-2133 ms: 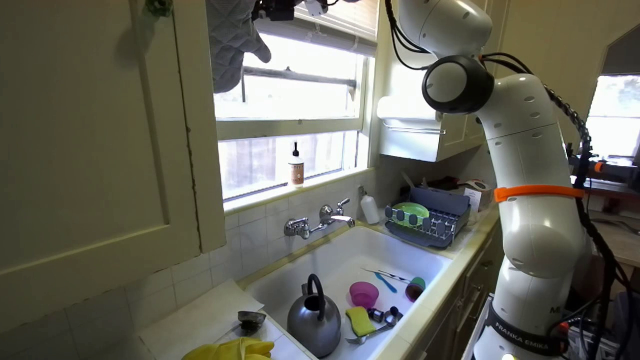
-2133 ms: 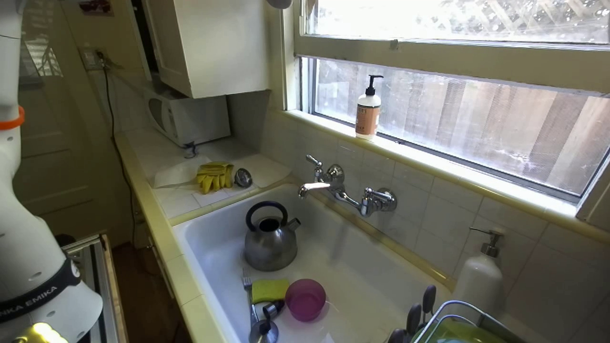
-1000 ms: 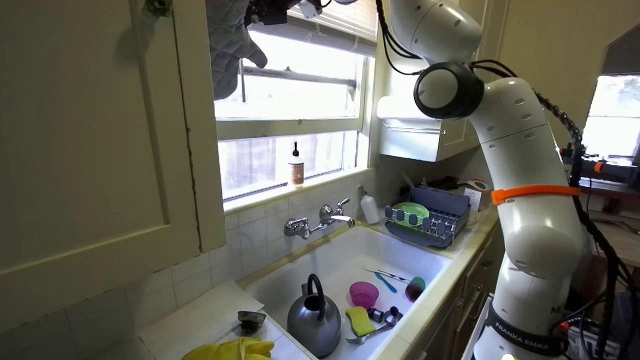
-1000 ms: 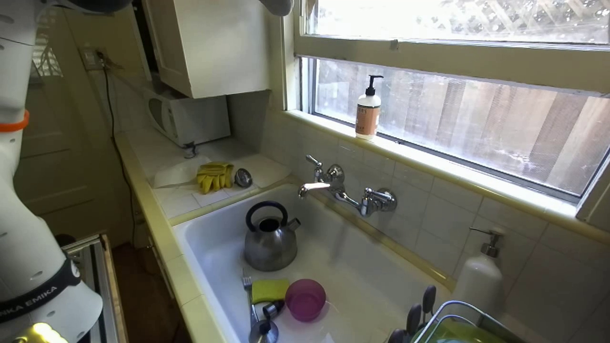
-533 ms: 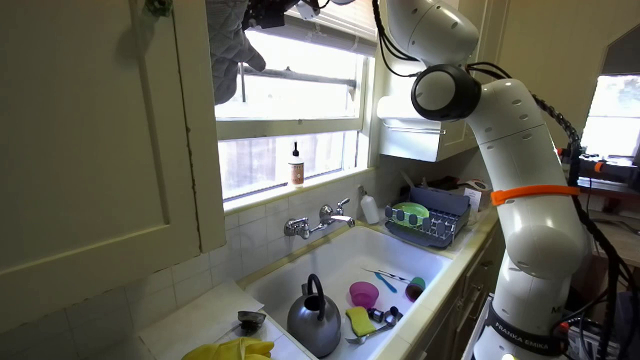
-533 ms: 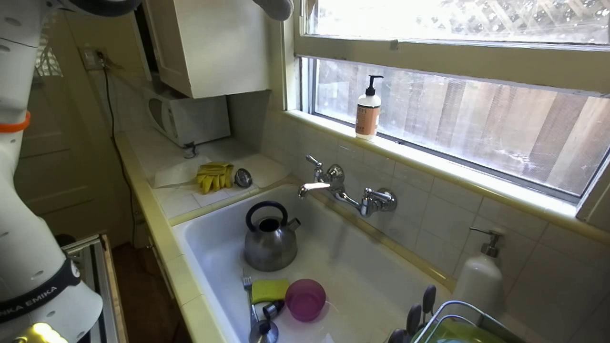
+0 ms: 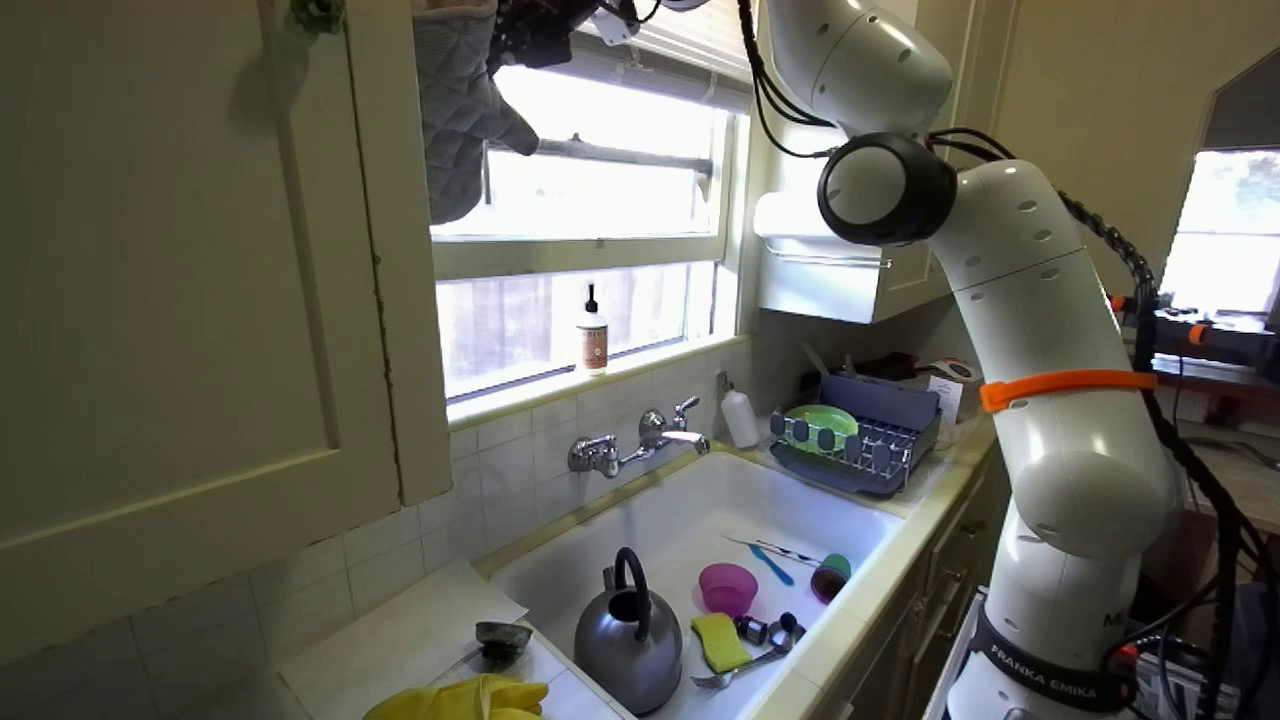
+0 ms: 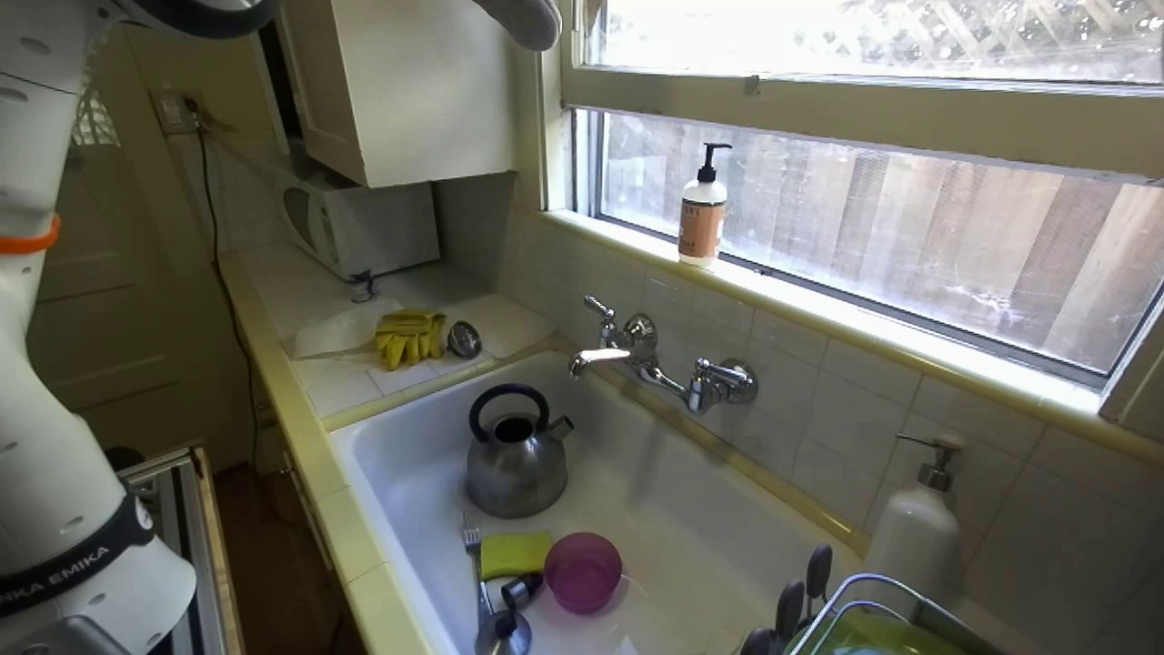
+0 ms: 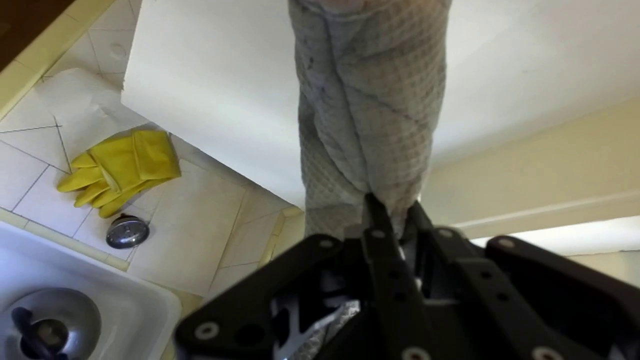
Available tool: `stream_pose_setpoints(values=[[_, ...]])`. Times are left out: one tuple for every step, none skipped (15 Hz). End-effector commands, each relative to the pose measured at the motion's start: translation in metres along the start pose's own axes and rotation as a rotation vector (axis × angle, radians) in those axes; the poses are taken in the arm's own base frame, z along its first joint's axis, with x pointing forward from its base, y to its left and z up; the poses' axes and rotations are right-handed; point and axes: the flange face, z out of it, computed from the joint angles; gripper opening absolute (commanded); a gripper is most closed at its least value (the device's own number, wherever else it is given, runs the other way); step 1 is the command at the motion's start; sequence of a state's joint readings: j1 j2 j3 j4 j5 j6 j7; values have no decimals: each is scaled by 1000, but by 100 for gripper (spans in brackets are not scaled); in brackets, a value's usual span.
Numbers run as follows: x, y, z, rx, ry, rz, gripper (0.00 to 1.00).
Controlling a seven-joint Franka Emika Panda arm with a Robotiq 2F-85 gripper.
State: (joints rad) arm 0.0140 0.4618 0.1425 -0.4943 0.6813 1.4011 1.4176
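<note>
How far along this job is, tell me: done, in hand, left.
Done: the end effector is shut on the oven mitt, pinching its cloth. In hand: holding it up beside the cupboard, well above the counter. Left: probably letting go, since it isn't yet released; where it belongs, I can't tell.

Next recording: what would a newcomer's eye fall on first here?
Probably the grey oven mitt, pinched in the gripper high by the window. Next, the white arm with its orange band, on the right of an exterior view. Then the steel kettle standing in the sink, near a magenta bowl.
</note>
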Motion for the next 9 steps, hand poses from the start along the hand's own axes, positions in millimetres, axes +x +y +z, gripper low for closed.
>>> stream_pose_setpoints(values=[[-2, 4, -4, -18, 19, 11, 3], [-1, 4, -4, -22, 22, 11, 3], [0, 5, -4, -27, 24, 12, 3], [0, 6, -5, -30, 25, 12, 3], [1, 6, -5, -33, 26, 14, 3], [2, 7, -5, -37, 26, 17, 3], [3, 7, -6, -37, 27, 18, 3], [4, 7, -7, -34, 31, 17, 36], [5, 8, -9, -32, 30, 13, 38]])
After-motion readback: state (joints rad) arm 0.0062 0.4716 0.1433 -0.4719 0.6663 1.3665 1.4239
